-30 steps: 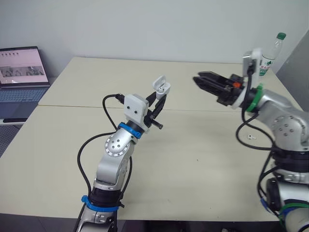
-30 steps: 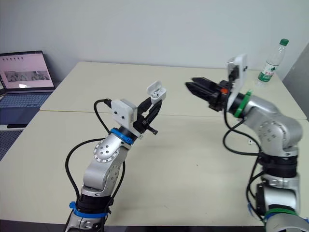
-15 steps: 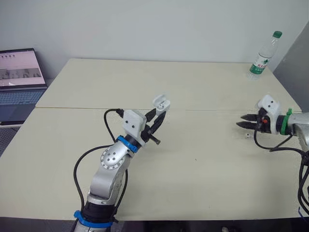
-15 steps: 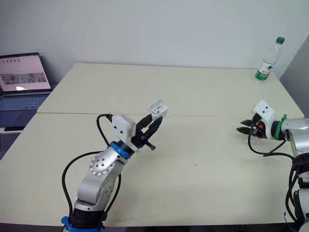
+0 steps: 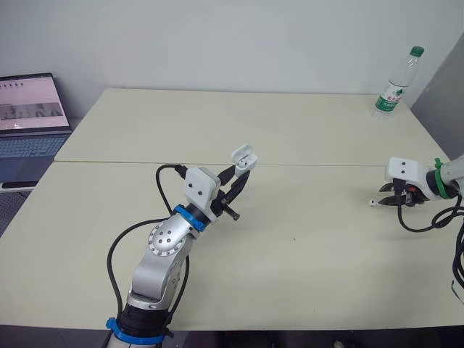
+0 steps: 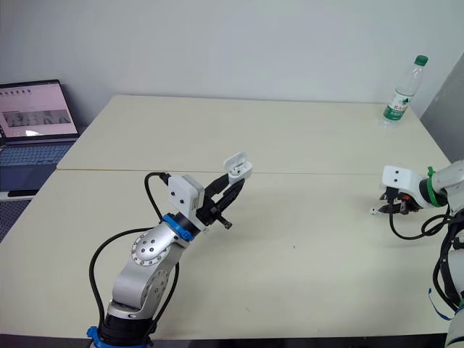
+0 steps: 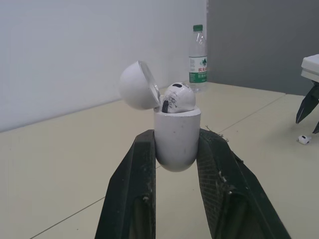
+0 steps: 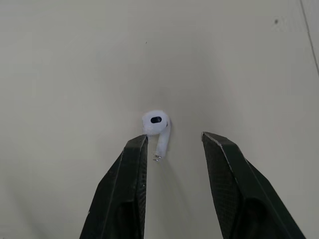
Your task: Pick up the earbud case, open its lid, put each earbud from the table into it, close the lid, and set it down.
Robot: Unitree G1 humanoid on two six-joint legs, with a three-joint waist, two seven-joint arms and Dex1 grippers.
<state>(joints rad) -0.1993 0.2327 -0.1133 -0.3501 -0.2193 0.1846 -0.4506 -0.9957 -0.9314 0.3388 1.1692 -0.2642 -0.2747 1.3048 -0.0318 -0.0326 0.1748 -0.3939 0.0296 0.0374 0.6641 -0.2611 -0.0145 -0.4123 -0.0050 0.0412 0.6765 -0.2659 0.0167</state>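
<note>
The left end effector [image 7: 177, 133], raised over the centre of the frame in the head views, has its two black fingers pressed against the sides of the white earbud case [image 7: 175, 142], pinching it upright above the table [image 5: 290, 130]. The case's lid [image 7: 137, 85] is swung open and tilted back to one side, and one earbud [image 7: 178, 97] sits in the body, its rounded head rising above the rim. The right end effector [image 8: 173, 135], at the right edge of the frame, is lowered to the table with its fingers spread. The second earbud [image 8: 156, 122] lies on the surface just ahead of the tips, its stem reaching back into the gap close to one finger; whether it touches that finger cannot be told. The table is pale beige and matte, crossed from left to right by a thin seam. A clear water bottle [image 5: 394, 83] with a green cap and label stands upright at the upper right, near the far corner. An open laptop [image 5: 29, 116] sits beyond the table's left edge, at the upper left. Behind is a plain white wall [image 5: 217, 36], joined at the far right by a darker grey panel [image 5: 442, 94].
</note>
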